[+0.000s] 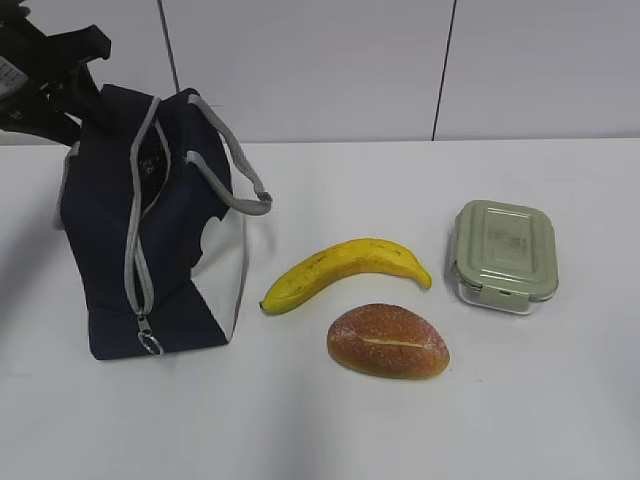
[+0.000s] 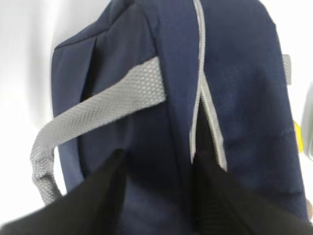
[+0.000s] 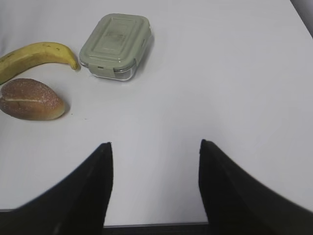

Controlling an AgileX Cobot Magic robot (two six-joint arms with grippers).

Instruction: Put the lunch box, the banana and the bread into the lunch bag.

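Note:
The navy lunch bag [image 1: 110, 260] stands at the left, its grey zipper [image 1: 133, 250] gaping near the top and its ring pull [image 1: 150, 345] low on the front. The banana [image 1: 345, 268] lies mid-table, with the bread [image 1: 388, 342] just in front of it and the lunch box [image 1: 503, 255] to the right. All three also show in the right wrist view: the banana [image 3: 36, 55], the bread [image 3: 30, 99] and the lunch box [image 3: 116, 45]. My left gripper [image 2: 159, 159] is open at the bag's top [image 2: 234, 98], its right finger [image 2: 208, 191] at the zipper gap. My right gripper [image 3: 154, 143] is open and empty over bare table.
The bag's grey handles [image 1: 235, 165] droop to the right, and one [image 2: 98, 110] crosses the left wrist view. My left arm [image 1: 45, 75] reaches in to the bag's top from the far left. The white table [image 1: 480, 420] meets a pale wall behind it.

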